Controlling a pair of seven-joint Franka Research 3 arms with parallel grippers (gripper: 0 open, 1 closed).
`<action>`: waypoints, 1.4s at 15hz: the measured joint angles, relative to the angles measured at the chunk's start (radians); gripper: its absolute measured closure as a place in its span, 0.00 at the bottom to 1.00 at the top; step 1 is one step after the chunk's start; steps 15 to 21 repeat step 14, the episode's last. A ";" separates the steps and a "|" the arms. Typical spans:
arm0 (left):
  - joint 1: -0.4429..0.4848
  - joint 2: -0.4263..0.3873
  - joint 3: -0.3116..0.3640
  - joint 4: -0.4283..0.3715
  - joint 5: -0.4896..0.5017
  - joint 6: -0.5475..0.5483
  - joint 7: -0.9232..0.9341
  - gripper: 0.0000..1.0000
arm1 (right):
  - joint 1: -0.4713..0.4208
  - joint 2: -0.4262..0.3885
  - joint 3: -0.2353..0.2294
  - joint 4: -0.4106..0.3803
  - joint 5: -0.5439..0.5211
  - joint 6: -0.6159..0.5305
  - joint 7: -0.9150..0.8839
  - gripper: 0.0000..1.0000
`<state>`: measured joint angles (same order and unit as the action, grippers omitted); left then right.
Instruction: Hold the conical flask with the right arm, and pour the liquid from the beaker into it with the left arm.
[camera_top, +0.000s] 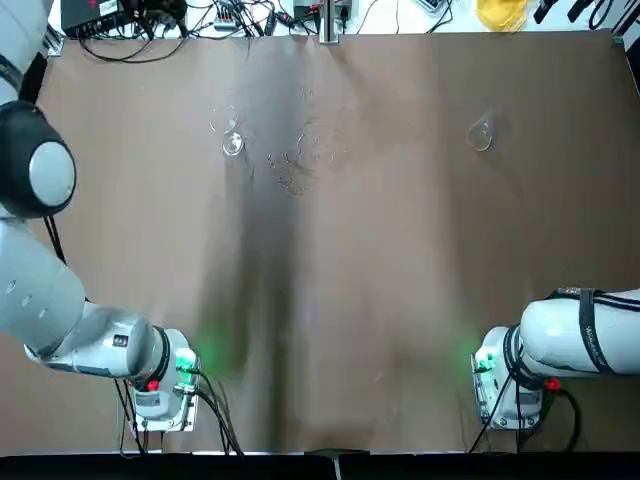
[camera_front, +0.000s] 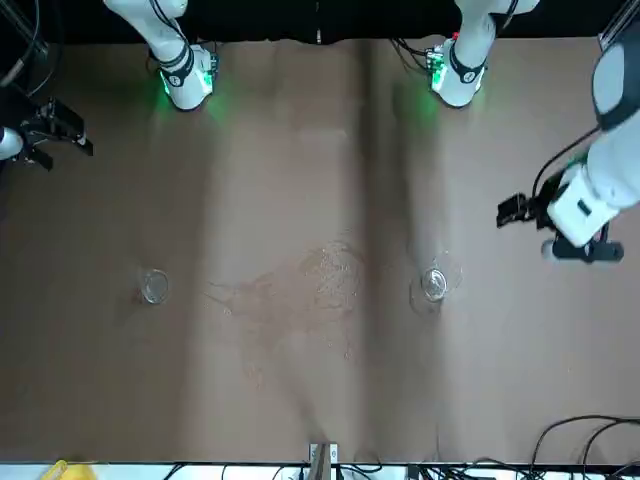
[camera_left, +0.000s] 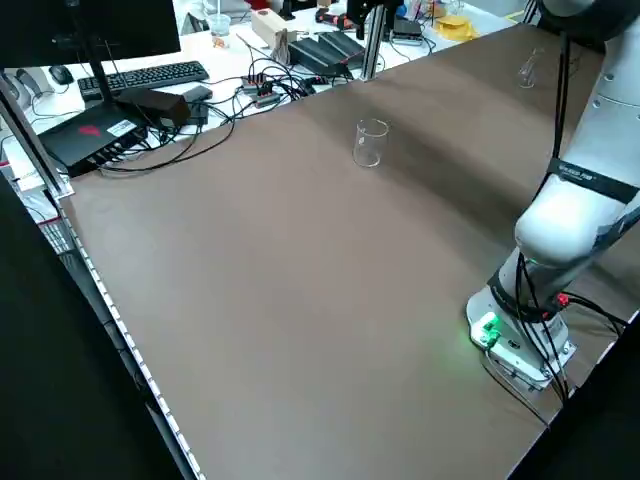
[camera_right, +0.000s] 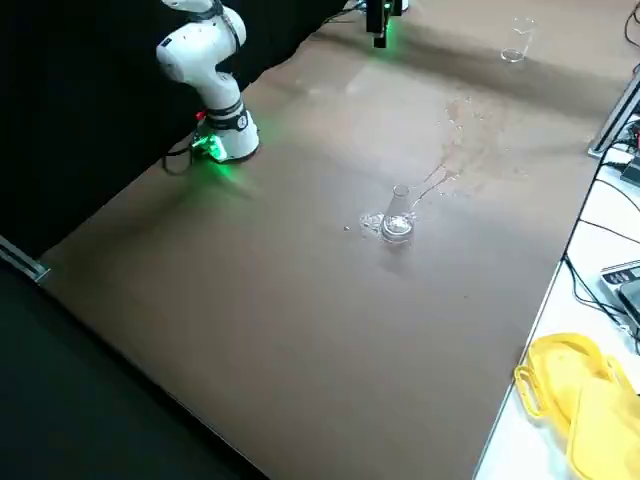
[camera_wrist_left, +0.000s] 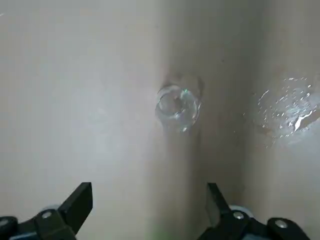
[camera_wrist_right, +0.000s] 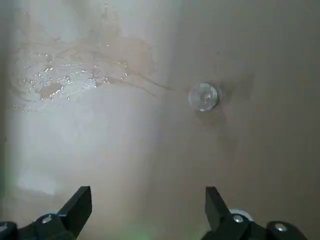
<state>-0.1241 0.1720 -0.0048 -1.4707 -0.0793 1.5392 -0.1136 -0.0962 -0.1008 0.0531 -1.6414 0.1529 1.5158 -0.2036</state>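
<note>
Left gripper and right gripper hang spread and empty, left and right of wet patch respectively; beaker stands just left, conical flask well right, presumably so arms needn't cross.

My left arm and right arm are white, smooth and round. A big dark grey cap with a white circle sits on my left arm. Black straps hold black cables on my right arm. Each base has a green light and a red dot. My left gripper and right gripper are black, with round silver screws.
</note>
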 joint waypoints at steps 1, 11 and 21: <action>-0.002 -0.029 -0.001 -0.002 0.009 -0.035 -0.017 0.00 | -0.001 0.000 -0.003 0.000 -0.001 -0.004 0.006 0.00; -0.005 -0.146 -0.005 -0.065 0.039 -0.059 -0.080 0.00 | 0.003 -0.019 -0.001 0.001 -0.078 -0.063 0.041 0.00; -0.007 -0.140 -0.015 -0.067 0.103 -0.048 -0.080 0.00 | 0.036 -0.029 -0.008 -0.004 -0.079 -0.070 0.045 0.00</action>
